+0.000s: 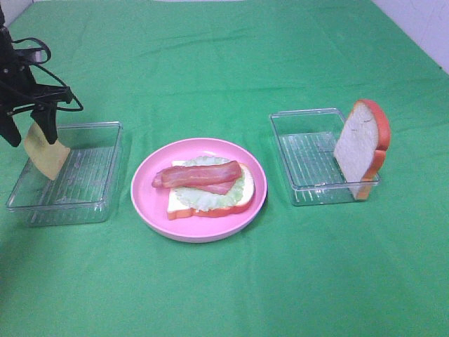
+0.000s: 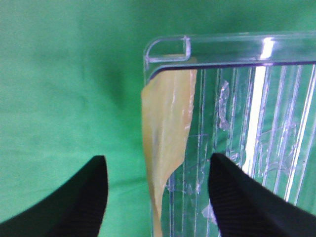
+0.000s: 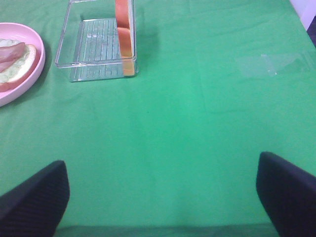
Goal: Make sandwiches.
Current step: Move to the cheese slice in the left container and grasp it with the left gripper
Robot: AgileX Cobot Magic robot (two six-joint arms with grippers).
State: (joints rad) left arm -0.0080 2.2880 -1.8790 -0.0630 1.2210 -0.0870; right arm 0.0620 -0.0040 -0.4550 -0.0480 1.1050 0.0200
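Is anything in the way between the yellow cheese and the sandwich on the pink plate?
Only the clear tray's wall on the plate side: the cheese stands in that tray, between the left gripper's parted jaws, so it must go up and over. After that, only bare green cloth lies before the pink plate.

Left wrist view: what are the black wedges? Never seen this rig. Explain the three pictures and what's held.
It is a two-armed robot. One camera looks down from high; one rides on each wrist, so the black wedges are that gripper's own fingers. On the green cloth: a pink plate with bread, lettuce and bacon, and two clear trays. A second bread slice stands at the right tray's end. The left gripper straddles a cheese slice standing in the left tray, jaws not touching it. The right gripper hangs open, empty.
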